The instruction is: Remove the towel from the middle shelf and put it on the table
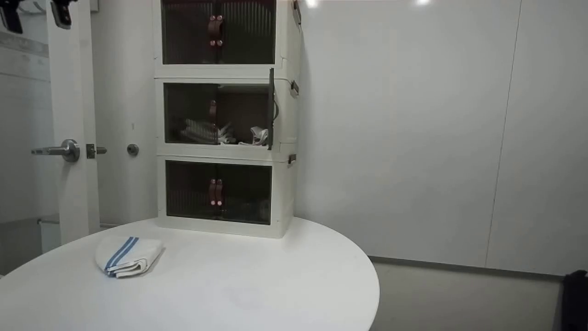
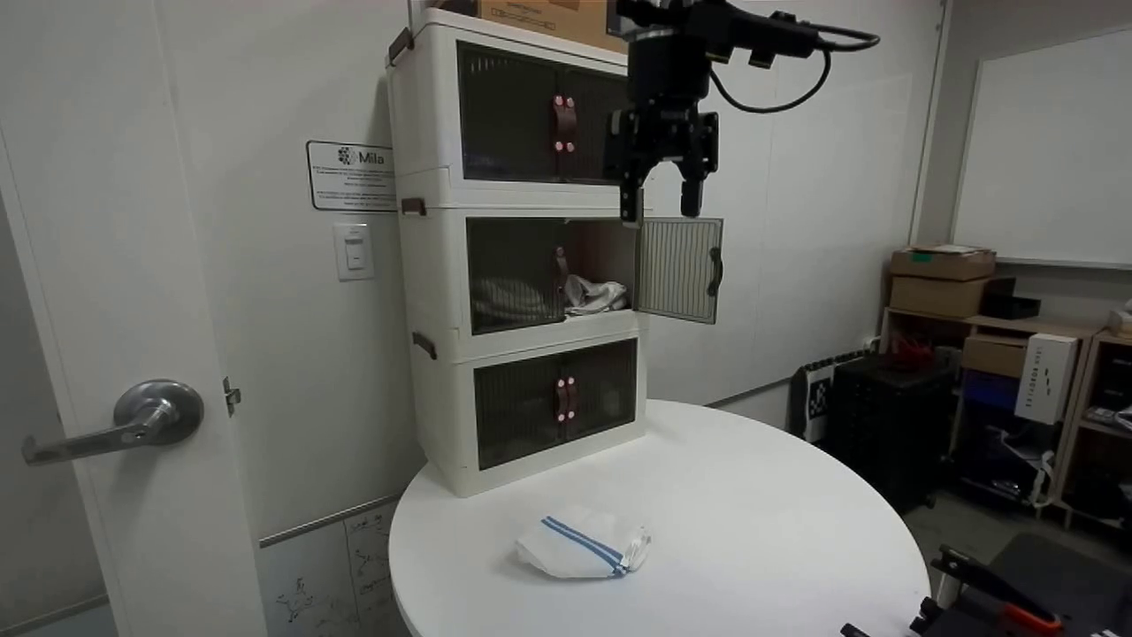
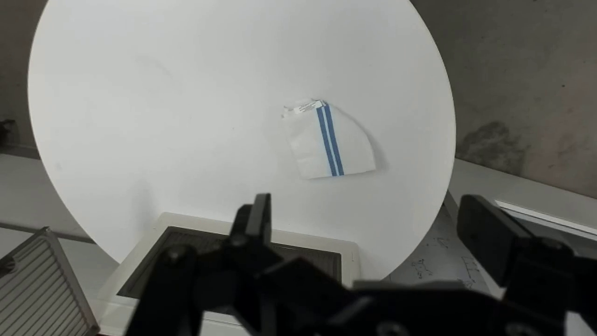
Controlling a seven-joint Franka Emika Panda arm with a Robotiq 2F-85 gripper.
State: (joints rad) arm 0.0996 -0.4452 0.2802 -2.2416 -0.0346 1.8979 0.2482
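Pale wall panels (image 1: 404, 138) rose behind a tall white cabinet (image 2: 531, 343) of three stacked, dark-fronted tiers, standing near the edge of a large round table (image 2: 761, 495) with a smooth white top. Farthest left of the cabinet, in both exterior views, was a white door (image 2: 133, 265) with a silver metal lever handle (image 2: 159, 413). Nearer the cabinet's left side hung a white rectangular sign (image 2: 352, 181) with a black border, reading "Mila", above a white plastic light switch (image 2: 354, 253).

Within the cabinet, the dark-walled middle shelf (image 2: 603, 248) had its left pane (image 2: 513, 248) closed, with pale cloth (image 2: 508, 299) showing dimly behind it. On the table, in front of the cabinet, lay a folded white cloth (image 2: 579, 544) with two blue stripes. The towel (image 2: 595, 296), crumpled white fabric, lay inside the cabinet, in the uncovered right half of the middle shelf; whether it joined the cloth behind the pane, I could not tell.

In front of the cabinet and apart from it, a black gripper (image 2: 661, 205) hung in the air, higher than the table, pointing down, its two fingers (image 2: 692, 196) spread with a wide gap between them. At the cabinet's right side, the middle shelf's ribbed, see-through door (image 2: 679, 270) was swung outward. Far right of the cabinet, brown cardboard boxes (image 2: 942, 296) sat on a wooden shelf unit (image 2: 1052, 326).
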